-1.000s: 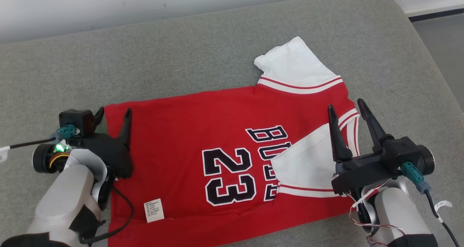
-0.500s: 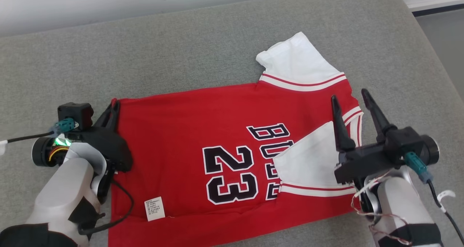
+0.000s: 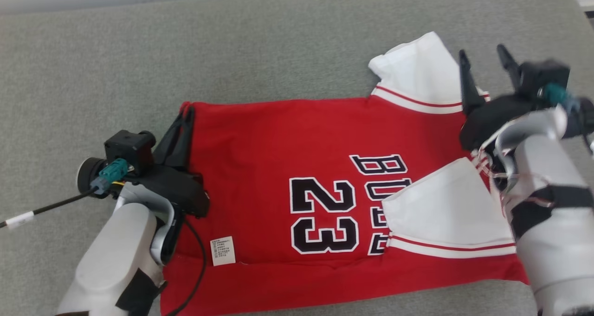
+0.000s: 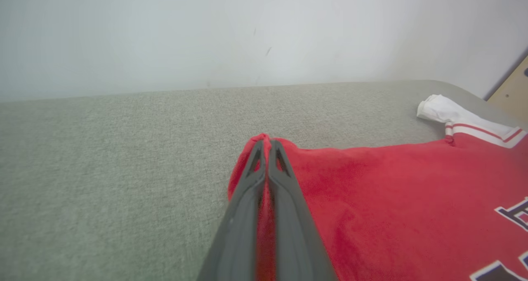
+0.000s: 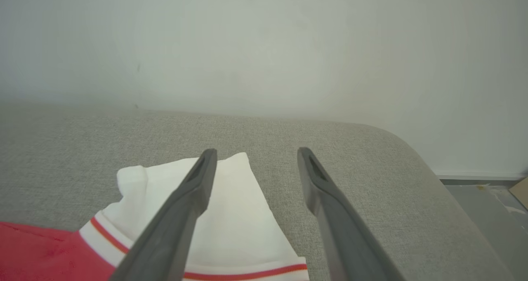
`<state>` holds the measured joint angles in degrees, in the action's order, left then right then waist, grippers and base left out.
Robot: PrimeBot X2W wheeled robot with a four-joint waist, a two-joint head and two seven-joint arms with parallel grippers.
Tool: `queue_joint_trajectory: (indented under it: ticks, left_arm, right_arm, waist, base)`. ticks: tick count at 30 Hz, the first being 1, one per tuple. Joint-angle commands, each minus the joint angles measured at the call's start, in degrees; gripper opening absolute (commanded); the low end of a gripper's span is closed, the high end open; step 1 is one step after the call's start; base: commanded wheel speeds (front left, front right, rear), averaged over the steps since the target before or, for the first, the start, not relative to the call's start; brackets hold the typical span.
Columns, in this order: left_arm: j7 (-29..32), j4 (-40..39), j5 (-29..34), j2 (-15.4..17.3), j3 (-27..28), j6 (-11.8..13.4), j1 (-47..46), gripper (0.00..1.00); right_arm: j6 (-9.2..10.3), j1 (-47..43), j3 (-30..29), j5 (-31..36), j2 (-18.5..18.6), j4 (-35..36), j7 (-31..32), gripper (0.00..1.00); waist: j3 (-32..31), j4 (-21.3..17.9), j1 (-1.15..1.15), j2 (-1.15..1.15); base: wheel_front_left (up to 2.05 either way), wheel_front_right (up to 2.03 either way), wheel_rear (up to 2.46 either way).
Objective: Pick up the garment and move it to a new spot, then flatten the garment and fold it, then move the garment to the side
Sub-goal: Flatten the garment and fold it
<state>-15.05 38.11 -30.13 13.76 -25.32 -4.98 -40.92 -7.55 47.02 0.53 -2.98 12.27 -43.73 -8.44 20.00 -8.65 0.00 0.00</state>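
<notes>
Jersey point(image 3: 278, 144) flat on grey cushion point(image 3: 232, 51); left fingers point(image 4: 243, 198) pinch its corner; right fingers point(image 5: 177, 219) apart over white sleeve point(image 3: 417, 70)

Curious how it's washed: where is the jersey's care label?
In the head view, the label lies on the jersey's lower left, near the hem, between the black cable and the number 23.

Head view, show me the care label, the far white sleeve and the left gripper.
care label point(image 3: 223, 251), head view, middle of the white tag.
far white sleeve point(image 3: 417, 67), head view, middle of its white cloth.
left gripper point(image 3: 187, 113), head view, between its shut fingertips.
</notes>
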Motion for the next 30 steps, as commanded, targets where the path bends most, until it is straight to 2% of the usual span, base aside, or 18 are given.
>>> queue_joint_trajectory:
  ticks: [1,12,22,23,24,30]
  left_arm:
    - [-0.2,-1.0,1.0,-0.4,0.4,0.2,1.0,0.0]
    - [-0.2,-6.0,5.7,-3.5,1.8,-1.0,-0.9,0.0]
    - [-0.2,-7.5,7.9,-4.2,3.3,-1.8,-1.1,0.0]
    - [-0.2,-7.6,8.1,-4.2,3.5,-1.9,-0.9,0.0]
    - [-0.1,-7.7,8.3,-4.1,3.6,-1.8,-0.8,0.0]
    - [-0.1,-7.5,8.3,-3.5,5.0,-2.1,0.1,0.0]
  right_arm:
    - [0.09,1.9,0.1,0.4,0.7,-1.7,1.1,1.0]
    - [0.09,18.7,-1.0,4.6,4.6,-19.6,7.4,1.0]
    - [0.09,22.7,-3.8,8.5,4.4,-26.5,8.4,1.0]
    - [0.09,22.8,-4.3,8.8,4.3,-26.7,8.2,0.53]
    - [0.09,22.9,-4.6,9.3,4.2,-27.0,8.3,0.0]
    - [0.09,24.5,-6.0,10.9,4.1,-26.4,5.8,0.0]
  waist:
    - [2.2,2.1,0.0,0.0]
    - [8.4,6.8,0.0,0.0]
    - [10.9,7.4,0.0,0.0]
    - [11.0,7.4,0.0,0.0]
    - [11.1,7.4,0.0,0.0]
    - [11.0,6.9,0.0,0.0]
  base:
    - [0.0,0.0,0.0]
    - [0.0,0.0,0.0]
    - [0.0,0.0,0.0]
    - [0.0,0.0,0.0]
    - [0.0,0.0,0.0]
    - [0.0,0.0,0.0]
